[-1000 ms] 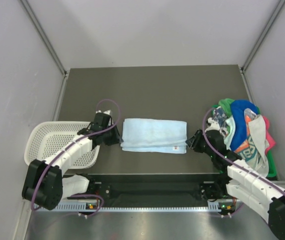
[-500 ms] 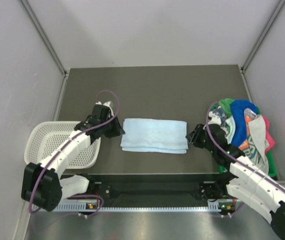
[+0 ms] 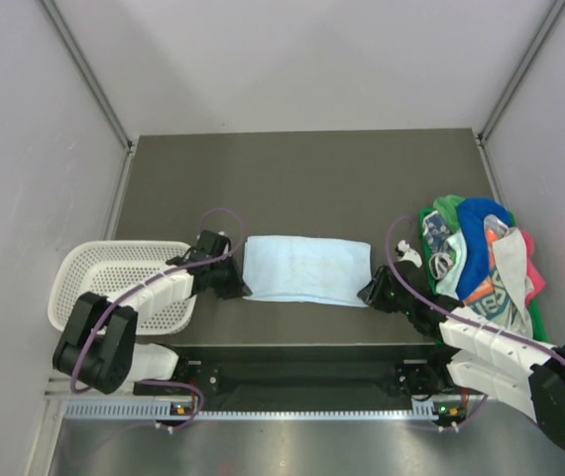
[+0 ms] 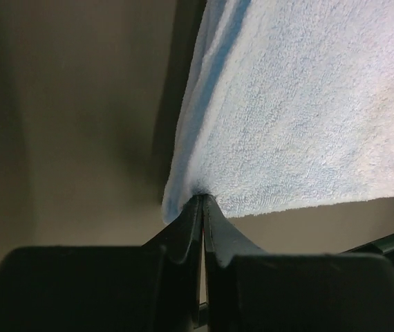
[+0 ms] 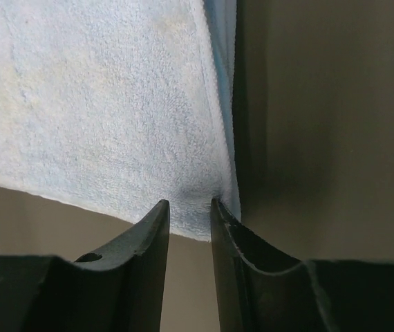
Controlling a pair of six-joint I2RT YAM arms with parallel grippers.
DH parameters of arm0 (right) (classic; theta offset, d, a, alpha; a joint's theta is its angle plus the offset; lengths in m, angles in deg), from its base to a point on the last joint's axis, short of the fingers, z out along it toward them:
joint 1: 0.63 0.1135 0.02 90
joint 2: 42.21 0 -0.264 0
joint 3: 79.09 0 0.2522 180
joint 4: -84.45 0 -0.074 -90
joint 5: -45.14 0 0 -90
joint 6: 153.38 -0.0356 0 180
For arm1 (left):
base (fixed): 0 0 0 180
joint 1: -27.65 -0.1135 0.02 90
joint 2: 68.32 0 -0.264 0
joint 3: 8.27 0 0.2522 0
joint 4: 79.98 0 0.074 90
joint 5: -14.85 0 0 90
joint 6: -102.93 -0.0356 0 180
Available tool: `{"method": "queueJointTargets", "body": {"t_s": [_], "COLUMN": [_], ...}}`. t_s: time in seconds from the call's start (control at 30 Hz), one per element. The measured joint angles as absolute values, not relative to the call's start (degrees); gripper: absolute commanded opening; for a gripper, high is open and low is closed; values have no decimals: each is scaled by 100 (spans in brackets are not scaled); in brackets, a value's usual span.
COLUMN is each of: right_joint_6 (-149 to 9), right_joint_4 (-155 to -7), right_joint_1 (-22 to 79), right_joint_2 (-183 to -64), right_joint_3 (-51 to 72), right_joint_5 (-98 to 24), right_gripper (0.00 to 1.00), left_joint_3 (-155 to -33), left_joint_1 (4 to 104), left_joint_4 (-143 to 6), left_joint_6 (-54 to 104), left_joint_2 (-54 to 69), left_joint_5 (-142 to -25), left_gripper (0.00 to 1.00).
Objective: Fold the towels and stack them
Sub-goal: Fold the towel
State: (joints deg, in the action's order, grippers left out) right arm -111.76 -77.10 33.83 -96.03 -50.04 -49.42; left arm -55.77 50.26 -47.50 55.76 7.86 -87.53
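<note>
A pale blue towel (image 3: pixel 307 270), folded into a long rectangle, lies flat in the middle of the table. My left gripper (image 3: pixel 235 286) is at its near left corner. In the left wrist view the left gripper (image 4: pixel 202 199) is shut, pressing on that corner of the towel (image 4: pixel 301 104). My right gripper (image 3: pixel 370 293) sits at the near right corner. In the right wrist view the right gripper (image 5: pixel 190 204) is open, its tips straddling the towel's (image 5: pixel 100 104) near edge. A heap of unfolded towels (image 3: pixel 481 263) in royal blue, green, pink, grey and print lies at the right.
A white mesh basket (image 3: pixel 114 283) stands at the left, just behind my left arm. A green tray edge (image 3: pixel 538 319) shows under the heap at the right wall. Bare dark table (image 3: pixel 302 178) stretches beyond the folded towel to the back wall.
My left gripper slid to the towel's near left corner and pressed down on it, shut. My right gripper moved nearer and down to the near right corner, still open.
</note>
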Motion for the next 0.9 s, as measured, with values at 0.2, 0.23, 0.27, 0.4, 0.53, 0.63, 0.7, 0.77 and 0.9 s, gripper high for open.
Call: {"method": "queueJointTargets", "body": {"t_s": [0.2, 0.23, 0.27, 0.4, 0.53, 0.63, 0.7, 0.77, 0.9], "right_joint_6": [-11356, -11358, -11358, -11351, -11329, -11286, -11238, -11183, -11074], "right_joint_4": [-7817, -7813, -7802, -7697, -7516, -7503, -7503, -7522, -7605], "right_joint_1": [3385, 3385, 3385, 3385, 3381, 3357, 3313, 3250, 3027], "right_joint_2": [-9559, -9559, -9559, -9524, -9435, -9441, -9505, -9597, -9712], "right_joint_3": [-5082, -5082, -5078, -5045, -5019, -5014, -4975, -4942, -4940], "right_joint_5": [-4950, -4950, -4950, -4983, -5053, -5060, -5029, -4977, -4817], "right_gripper": [30, 30, 30, 31, 31, 31, 31, 31, 31], "left_joint_3": [-5327, -5332, -5343, -5627, -6289, -6687, -6910, -7107, -7266], "left_joint_1": [5037, 5041, 5041, 5052, 5056, 5056, 5056, 5056, 5054], "left_joint_4": [-5010, -4977, -4929, -4407, -4099, -4108, -4105, -4073, -4068], "left_joint_6": [5856, 5860, 5847, 5703, 5443, 5279, 5141, 5036, 4839], "left_joint_2": [533, 511, 480, 266, 109, 229, 526, 922, 1636], "left_joint_5": [-8699, -8686, -8672, -8598, -8369, -8146, -8017, -7971, -7973], "left_gripper": [7, 8, 9, 32, 51, 59, 62, 65, 69]}}
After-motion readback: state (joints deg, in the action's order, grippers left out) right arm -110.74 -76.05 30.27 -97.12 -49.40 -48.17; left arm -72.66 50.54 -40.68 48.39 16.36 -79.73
